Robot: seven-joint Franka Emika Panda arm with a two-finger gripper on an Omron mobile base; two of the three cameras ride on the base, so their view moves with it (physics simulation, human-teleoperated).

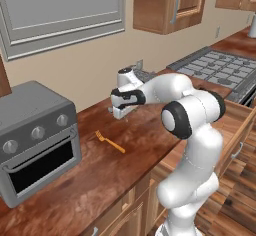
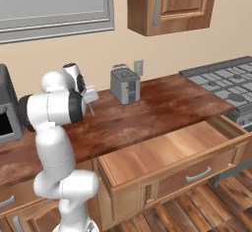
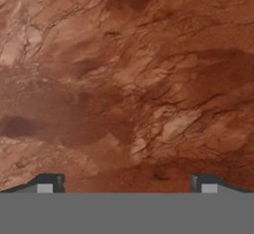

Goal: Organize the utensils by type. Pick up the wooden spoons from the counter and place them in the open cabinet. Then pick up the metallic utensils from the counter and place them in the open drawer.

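Left base view showed the white arm reaching left over the dark reddish-brown worktop, with the tool pointed down close above the surface, near the back wall. Its fingers could not be made out clearly from this side. The slim orange-gold fork lay flat on the worktop, in front and a little left of the tool, apart from it, tines toward the toaster oven. That grey oven stood at the left with three round knobs and a dark glass door; no writing could be read on it. A brown wall cabinet with a grey bar handle hung above, a gas cooktop sat at the right, and the open drawer jutted out behind the arm's elbow.

Right base view showed the tool hanging low over the worktop, partly hidden by the arm's shoulder. A small grey two-slot toaster stood to its right by a wall socket, with no label legible. The drawer stood pulled out below the worktop edge, its light tan interior bare, a grey handle on its front. The wall cabinet hung above the toaster.

Hand view looked straight down at the glossy wood grain of the worktop; the two dark fingertips stood far apart at the bottom corners, the tool spread wide with nothing between them.
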